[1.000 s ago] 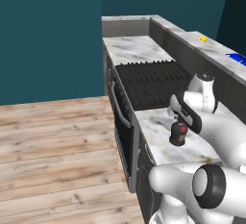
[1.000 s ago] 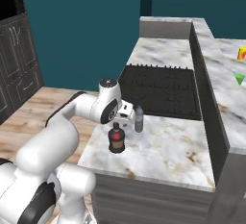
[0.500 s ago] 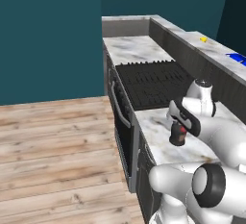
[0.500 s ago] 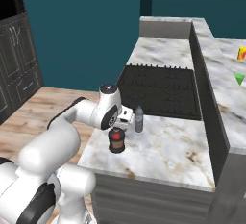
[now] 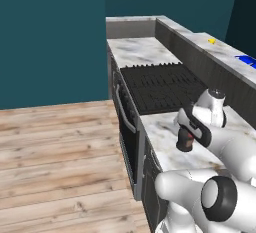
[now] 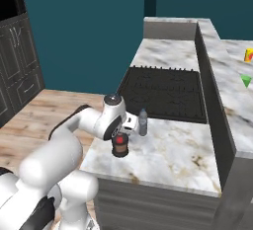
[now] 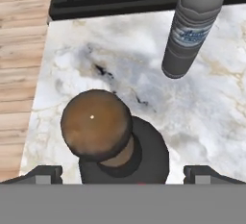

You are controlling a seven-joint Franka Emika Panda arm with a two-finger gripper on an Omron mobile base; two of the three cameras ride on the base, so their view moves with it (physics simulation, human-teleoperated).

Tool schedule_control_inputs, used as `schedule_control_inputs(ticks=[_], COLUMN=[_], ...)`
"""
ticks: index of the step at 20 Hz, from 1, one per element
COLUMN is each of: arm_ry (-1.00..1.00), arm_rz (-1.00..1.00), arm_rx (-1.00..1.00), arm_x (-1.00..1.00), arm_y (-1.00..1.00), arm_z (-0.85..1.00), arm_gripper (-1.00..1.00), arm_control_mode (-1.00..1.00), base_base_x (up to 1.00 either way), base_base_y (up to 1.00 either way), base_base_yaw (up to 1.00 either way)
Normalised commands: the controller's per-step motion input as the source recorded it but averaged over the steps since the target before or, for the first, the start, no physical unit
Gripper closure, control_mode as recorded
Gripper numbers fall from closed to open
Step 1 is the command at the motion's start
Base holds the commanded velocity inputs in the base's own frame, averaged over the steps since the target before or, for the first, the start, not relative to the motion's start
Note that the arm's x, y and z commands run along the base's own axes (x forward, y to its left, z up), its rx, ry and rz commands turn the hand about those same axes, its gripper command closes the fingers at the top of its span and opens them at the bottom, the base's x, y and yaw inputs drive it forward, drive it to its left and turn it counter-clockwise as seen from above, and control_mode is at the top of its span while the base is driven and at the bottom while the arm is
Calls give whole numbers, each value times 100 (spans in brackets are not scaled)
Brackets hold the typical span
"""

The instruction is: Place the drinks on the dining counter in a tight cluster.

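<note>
Teal walls (image 5: 50, 37), wooden floor (image 5: 55, 162)

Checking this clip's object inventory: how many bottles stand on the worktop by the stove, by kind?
Dark brown bottle: 1
Grey-clear water bottle: 1
Total on the marble worktop: 2, both upright and apart.

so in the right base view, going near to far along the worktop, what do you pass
dark brown bottle → grey water bottle → black stove → far stretch of marble worktop
</note>
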Motion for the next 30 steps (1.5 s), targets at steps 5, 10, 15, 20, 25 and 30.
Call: schedule_control_inputs(ticks=[5, 10, 15, 20, 25, 30], arm_ry=[-12, -10, -14, -15, -12, -6], arm_rz=[1, 6, 17, 25, 28, 21], arm_rx=[9, 3, 0, 0, 0, 0], arm_x=[0, 0, 0, 0, 0, 0], arm_y=[0, 0, -5, -5, 0, -2], arm_z=[0, 0, 17, 21, 1, 0], arm_gripper=[-100, -100, -100, -100, -100, -100], arm_control_mode=[-100, -100, -100, -100, -100, -100], base_base_x=[0, 0, 0, 0, 0, 0], base_base_y=[0, 0, 0, 0, 0, 0], base_base_yaw=[0, 0, 0, 0, 0, 0])
